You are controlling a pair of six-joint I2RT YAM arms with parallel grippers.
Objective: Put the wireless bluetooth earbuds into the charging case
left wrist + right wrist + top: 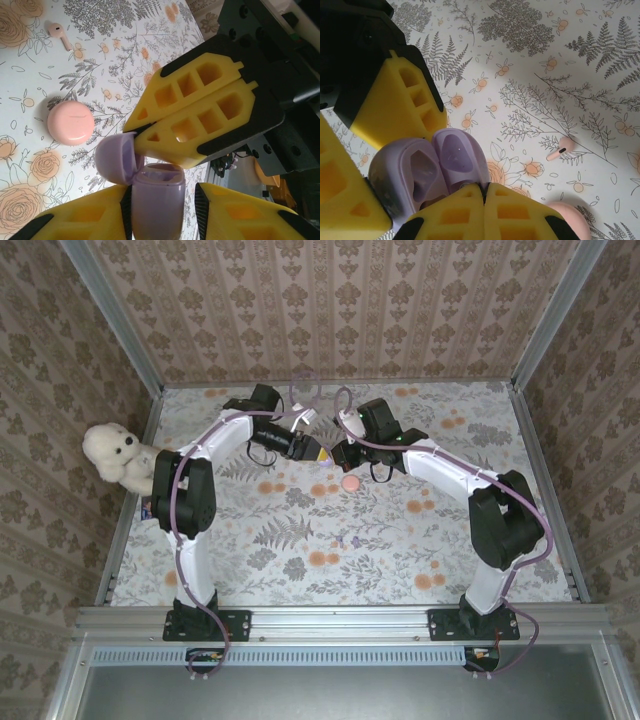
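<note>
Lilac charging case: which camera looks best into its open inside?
Right wrist view: it looks into the open charging case, showing the hollow body and raised lid. The left wrist view shows it side-on between the fingers of the left gripper, lid tipped open. From the top view it is too small to make out.

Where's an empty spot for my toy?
Bare: the near table between both arms, and the far right corner. Crowded: the middle, where the left gripper and right gripper meet at the charging case, pink case beside.
</note>
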